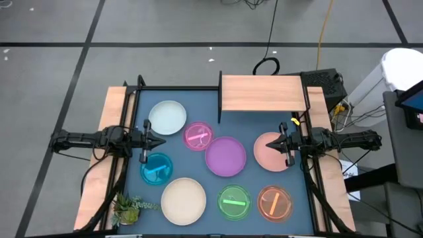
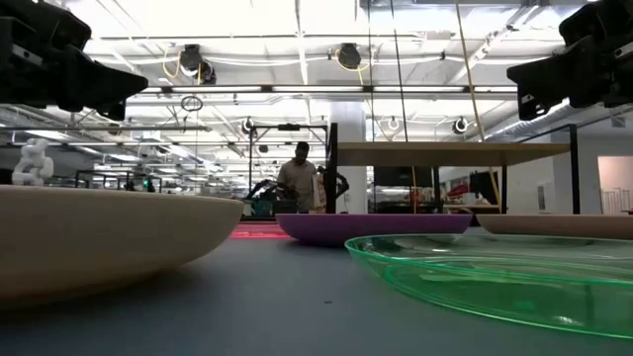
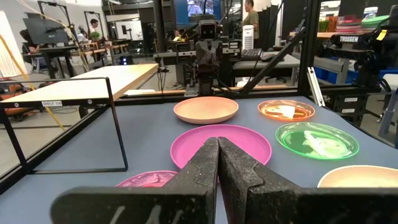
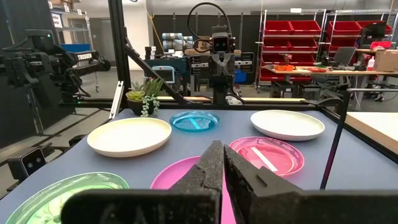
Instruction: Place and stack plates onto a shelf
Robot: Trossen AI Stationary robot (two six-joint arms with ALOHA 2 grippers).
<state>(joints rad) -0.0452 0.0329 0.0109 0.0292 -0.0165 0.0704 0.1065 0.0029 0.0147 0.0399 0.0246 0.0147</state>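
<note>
"TROSSEN" on the far robot arm [image 3: 359, 38].

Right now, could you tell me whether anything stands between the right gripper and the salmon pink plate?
Nothing visible does: the shut right gripper hangs directly above the salmon pink plate, holding nothing.

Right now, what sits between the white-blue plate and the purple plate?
The small pink plate, seen from above between the white-blue plate and the purple plate.
</note>
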